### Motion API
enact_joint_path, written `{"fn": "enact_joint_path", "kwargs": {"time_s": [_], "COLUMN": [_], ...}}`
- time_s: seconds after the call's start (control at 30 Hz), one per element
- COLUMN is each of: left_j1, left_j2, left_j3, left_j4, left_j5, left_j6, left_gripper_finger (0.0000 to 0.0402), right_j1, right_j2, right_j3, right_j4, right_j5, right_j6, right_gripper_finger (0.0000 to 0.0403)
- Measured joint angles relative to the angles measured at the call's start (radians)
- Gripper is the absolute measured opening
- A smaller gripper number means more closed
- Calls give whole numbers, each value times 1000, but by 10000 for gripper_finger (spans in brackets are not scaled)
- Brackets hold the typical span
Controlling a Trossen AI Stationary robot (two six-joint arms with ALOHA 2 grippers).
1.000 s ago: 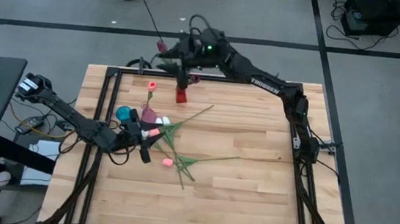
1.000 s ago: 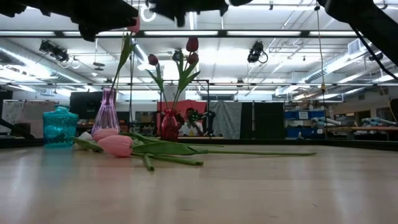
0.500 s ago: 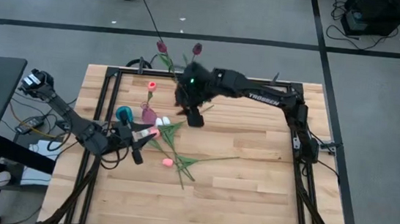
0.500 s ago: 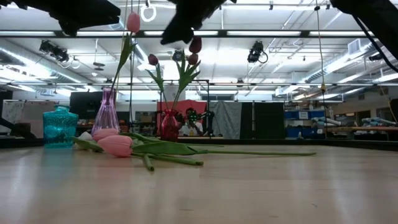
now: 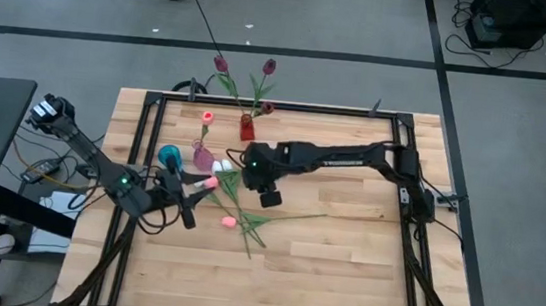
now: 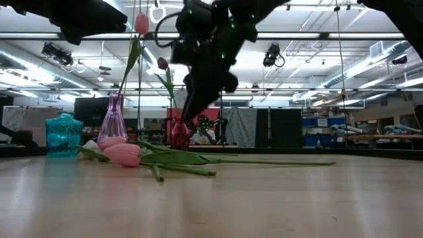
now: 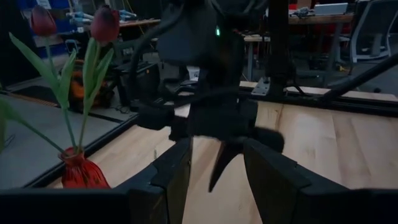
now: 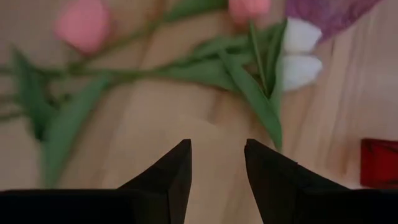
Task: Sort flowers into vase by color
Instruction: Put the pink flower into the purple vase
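The right gripper (image 5: 261, 194) has swung away from the red vase (image 5: 246, 127) at the far edge of the table (image 5: 342, 270) and now hangs low just on the near side of it, above the loose flowers (image 5: 240, 207) lying on the wood. Its fingers (image 8: 168, 177) are spread with nothing between them. Half a second ago the arm covered the red vase from above; the vase now shows clear again, holding three maroon tulips (image 5: 268, 66).

The loose flowers lie where they were, near the red vase toward the table's middle: two white heads (image 8: 300, 53) beside the purple vase (image 5: 203, 154), pink heads (image 8: 82, 26) among green stems and leaves. The purple vase, just left of the red one, holds one pink tulip (image 5: 207, 117); the teal vase (image 5: 169, 155) stands further left.

The left gripper (image 5: 188, 198) has shifted slightly and hovers left of the loose flowers, fingers (image 7: 168, 177) parted and empty, facing the right gripper.
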Motion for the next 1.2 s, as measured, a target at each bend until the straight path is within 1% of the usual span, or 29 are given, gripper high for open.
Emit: {"fn": "enact_joint_path", "kwargs": {"time_s": [0.07, 0.13, 0.17, 0.27, 0.33, 0.4, 0.47, 0.6, 0.7, 0.73, 0.83, 1.03, 1.2], "left_j1": [0, 0, 0, 0, -2, -2, 0, 1, 1, 1, 1, 1, 1], "left_j2": [16, 27, 28, 27, 27, 27, 27, 27, 27, 27, 27, 27, 27], "left_j3": [0, -2, -2, -2, -2, -2, -2, -2, -2, -2, -2, -2, -2], "left_j4": [1, 15, 30, 45, 37, 35, 35, 35, 35, 35, 35, 22, 9], "left_j5": [0, -7, -13, -26, -26, -26, -26, -27, -27, -27, -27, -26, -27], "left_j6": [-7, -1, 12, 29, 30, 32, 51, 52, 47, 46, 44, 22, 22], "left_gripper_finger": [158, 158, 158, 158, 158, 158, 158, 158, 158, 158, 158, 158, 158], "right_j1": [-1, -10, -14, -20, 0, 44, 99, 198, 239, 243, 234, 222, 224], "right_j2": [0, 0, 0, 0, 0, 0, 0, 0, 0, 0, 0, -2, -2], "right_j3": [-38, -67, -75, -87, -89, -89, -89, -89, -89, -89, -89, -175, -215], "right_j4": [66, 131, 133, 59, 19, 4, 2, -26, -71, -83, -124, -88, -49], "right_j5": [20, 17, 7, -73, -120, -135, -104, 38, 108, 117, 100, 83, 83], "right_j6": [11, 15, 18, 34, 100, 167, 203, 258, 314, 339, 390, 425, 414], "right_gripper_finger": [159, 159, 159, 159, 159, 159, 157, 156, 155, 155, 155, 155, 155]}}
